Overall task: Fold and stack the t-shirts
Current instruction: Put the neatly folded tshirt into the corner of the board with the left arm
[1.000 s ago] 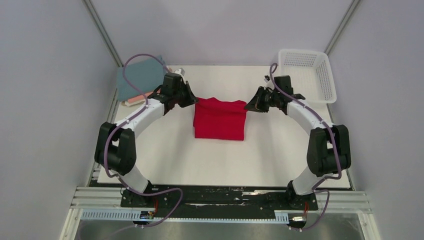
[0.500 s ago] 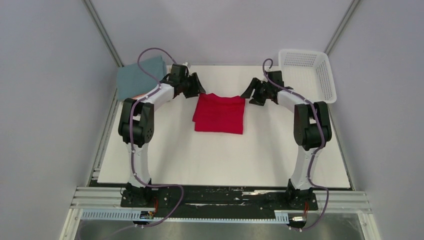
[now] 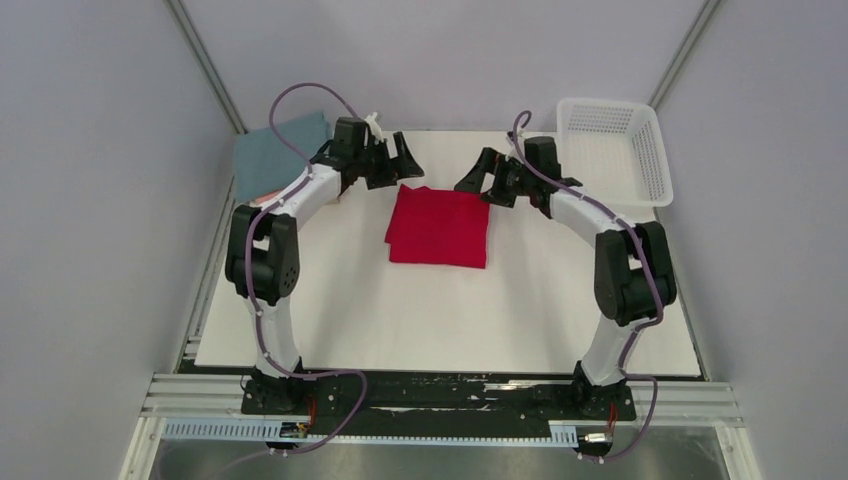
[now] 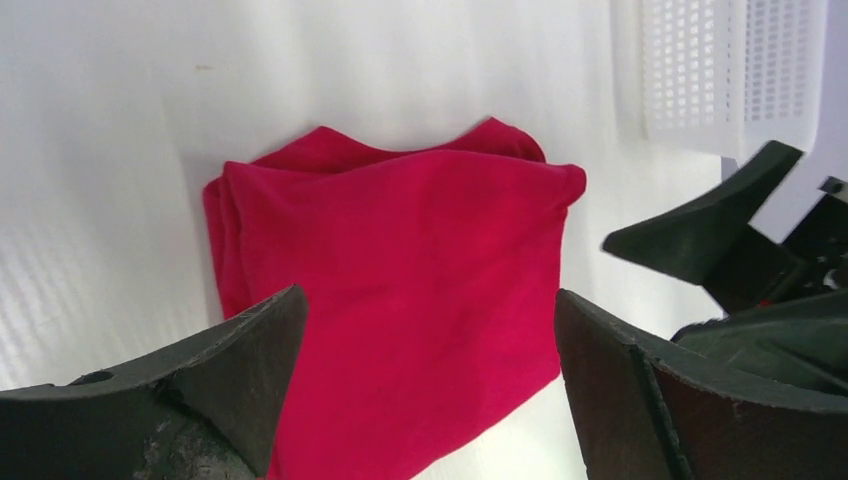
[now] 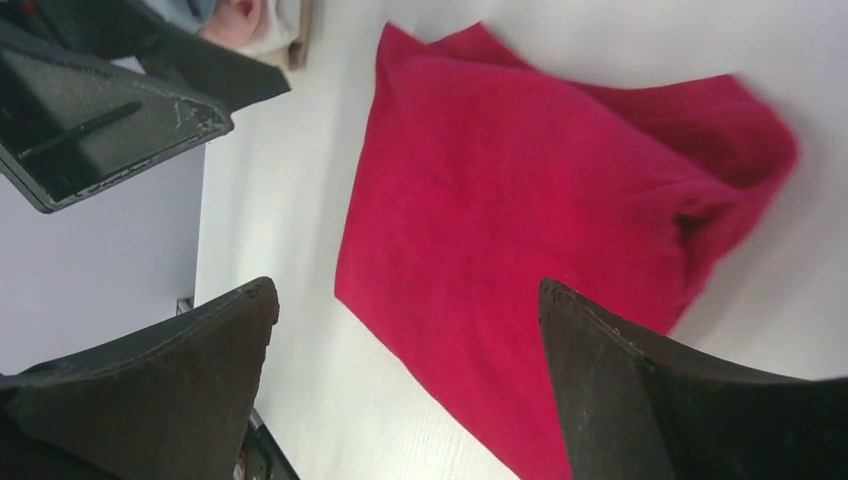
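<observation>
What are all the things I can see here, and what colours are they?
Red t-shirt: one, bright red, folded, middle of the table.
Teal shirt: one, teal-blue, folded, far left corner.
Pink cloth: one sliver, salmon-pink, in the pile with the teal shirt.
Cream cloth: one sliver, cream, same pile.
Basket: one, white plastic mesh, far right corner.
Table: one, white.
Left arm and right arm: two, white and black with purple cables, bolted at the near edge.
Left gripper: one, black, open, holding nothing, by the red t-shirt's far left corner.
Right gripper: one, black, open, holding nothing, by its far right corner.
</observation>
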Robot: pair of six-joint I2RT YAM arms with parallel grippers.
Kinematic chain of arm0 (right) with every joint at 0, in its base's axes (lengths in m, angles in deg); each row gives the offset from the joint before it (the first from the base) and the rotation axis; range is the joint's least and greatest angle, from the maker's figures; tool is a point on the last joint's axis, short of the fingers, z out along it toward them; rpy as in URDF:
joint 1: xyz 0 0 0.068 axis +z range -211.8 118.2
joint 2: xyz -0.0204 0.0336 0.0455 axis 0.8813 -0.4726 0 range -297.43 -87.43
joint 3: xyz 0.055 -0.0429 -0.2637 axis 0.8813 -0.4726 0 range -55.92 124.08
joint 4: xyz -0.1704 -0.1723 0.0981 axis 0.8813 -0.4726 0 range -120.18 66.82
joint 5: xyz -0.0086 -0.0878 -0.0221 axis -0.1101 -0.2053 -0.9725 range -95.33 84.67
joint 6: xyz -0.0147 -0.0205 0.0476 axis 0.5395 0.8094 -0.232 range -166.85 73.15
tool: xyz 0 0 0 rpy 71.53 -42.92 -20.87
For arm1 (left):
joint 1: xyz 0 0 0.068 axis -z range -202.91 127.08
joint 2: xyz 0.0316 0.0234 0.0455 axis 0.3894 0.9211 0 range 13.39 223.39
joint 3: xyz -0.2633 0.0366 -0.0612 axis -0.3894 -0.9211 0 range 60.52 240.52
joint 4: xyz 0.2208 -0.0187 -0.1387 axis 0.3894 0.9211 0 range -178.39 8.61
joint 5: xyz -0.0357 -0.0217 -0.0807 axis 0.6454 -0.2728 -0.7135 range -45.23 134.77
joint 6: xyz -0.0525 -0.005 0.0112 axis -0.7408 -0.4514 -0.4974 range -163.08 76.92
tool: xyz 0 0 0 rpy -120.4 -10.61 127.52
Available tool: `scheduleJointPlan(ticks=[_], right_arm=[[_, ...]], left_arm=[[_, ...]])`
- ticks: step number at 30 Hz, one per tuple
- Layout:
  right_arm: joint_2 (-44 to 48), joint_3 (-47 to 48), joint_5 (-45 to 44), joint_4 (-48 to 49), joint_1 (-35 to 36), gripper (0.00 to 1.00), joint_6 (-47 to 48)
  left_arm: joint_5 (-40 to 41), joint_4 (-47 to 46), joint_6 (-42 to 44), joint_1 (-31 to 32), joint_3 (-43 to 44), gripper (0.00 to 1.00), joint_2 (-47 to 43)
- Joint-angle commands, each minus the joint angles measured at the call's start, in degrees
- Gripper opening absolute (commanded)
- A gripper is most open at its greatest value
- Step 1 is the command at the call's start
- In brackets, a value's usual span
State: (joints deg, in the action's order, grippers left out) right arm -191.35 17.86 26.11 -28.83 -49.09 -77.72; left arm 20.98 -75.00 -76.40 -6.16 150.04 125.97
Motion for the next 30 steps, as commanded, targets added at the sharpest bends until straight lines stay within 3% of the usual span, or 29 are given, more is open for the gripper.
scheduleJointPlan(ticks=[1,9,15,19,21,30], right_arm=[[-4.58,2.74,4.88,5.12,1.62,1.00,-2.49],[-17.70,11.54,-3.32,5.11,-0.12,1.00,-3.23],[-28.35,14.81,-3.51,2.99,-1.73,1.00,-5.27],[-28.78,11.34,-2.19,2.60,-1.70,1.00,-6.32],[-27.17,8.37,-1.83,2.41,-1.48,1.00,-6.29],[-10.67,-14.45,-6.66,2.50,2.34,1.00,-3.74]], left_arm=[[-5.93,-2.41,-0.13,0.22,2.13,1.00,3.64],[-3.32,3.79,-0.39,-0.08,14.44,1.00,16.99],[-0.11,6.65,-0.50,-0.41,15.98,1.00,21.44],[1.15,9.72,-0.77,-0.41,15.14,1.00,22.33],[0.66,9.49,-1.28,-0.44,11.91,1.00,20.85],[1.11,-4.40,-5.37,0.18,-23.78,1.00,-0.50]])
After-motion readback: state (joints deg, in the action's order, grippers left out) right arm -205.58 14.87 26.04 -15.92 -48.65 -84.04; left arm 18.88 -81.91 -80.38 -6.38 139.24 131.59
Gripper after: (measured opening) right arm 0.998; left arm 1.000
